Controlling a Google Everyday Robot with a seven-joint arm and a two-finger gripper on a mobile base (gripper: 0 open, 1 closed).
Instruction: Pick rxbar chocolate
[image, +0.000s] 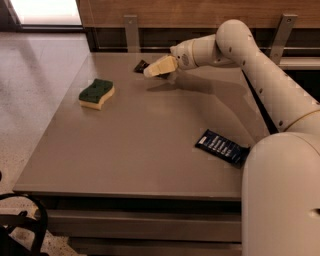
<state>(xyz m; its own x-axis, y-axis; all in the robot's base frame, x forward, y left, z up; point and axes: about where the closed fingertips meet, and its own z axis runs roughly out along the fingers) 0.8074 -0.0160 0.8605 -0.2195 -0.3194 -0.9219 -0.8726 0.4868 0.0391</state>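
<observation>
The rxbar chocolate (140, 66) is a small dark bar lying at the far edge of the grey table (140, 150), partly hidden behind my gripper. My gripper (154, 70) reaches across the table from the right, with its cream fingertips in front of the bar's middle. I cannot tell whether it touches the bar.
A green and yellow sponge (96, 93) lies at the left of the table. A dark blue wrapped bar (221, 147) lies near the right edge, next to my robot body. A wooden wall with metal brackets runs behind the table's far edge.
</observation>
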